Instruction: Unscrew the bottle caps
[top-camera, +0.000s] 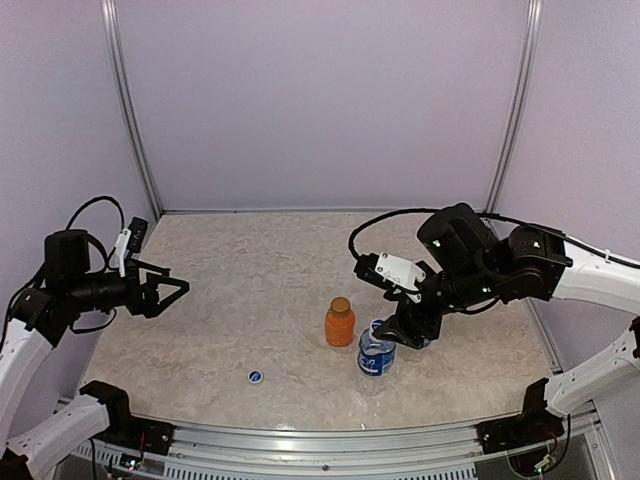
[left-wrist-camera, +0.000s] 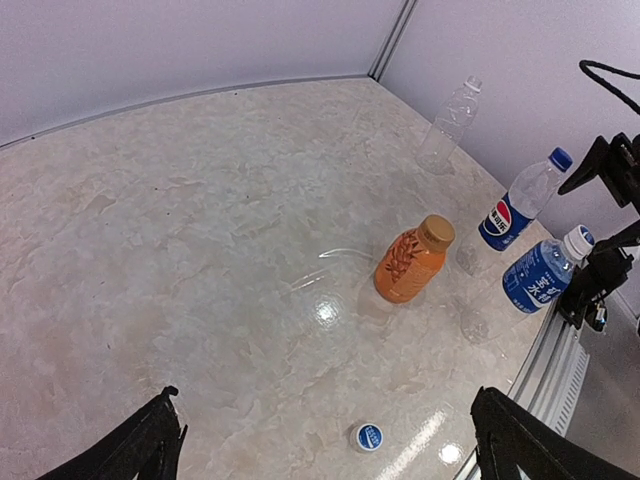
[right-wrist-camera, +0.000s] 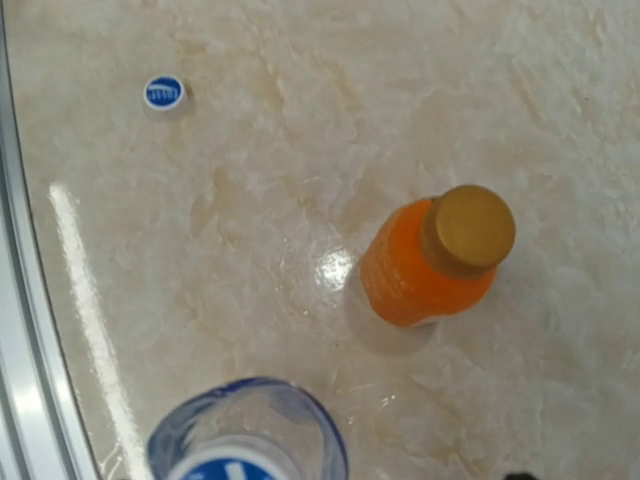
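Light: bright, even overhead | glare: streaks on table | shadows: faint

Orange bottle stands capped; loose blue cap lies well apart.

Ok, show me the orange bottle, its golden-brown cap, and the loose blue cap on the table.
orange bottle (right-wrist-camera: 410, 290), right wrist view, on its orange side.
golden-brown cap (right-wrist-camera: 468, 230), right wrist view, middle of its top.
loose blue cap (right-wrist-camera: 164, 92), right wrist view, middle of its marked top.
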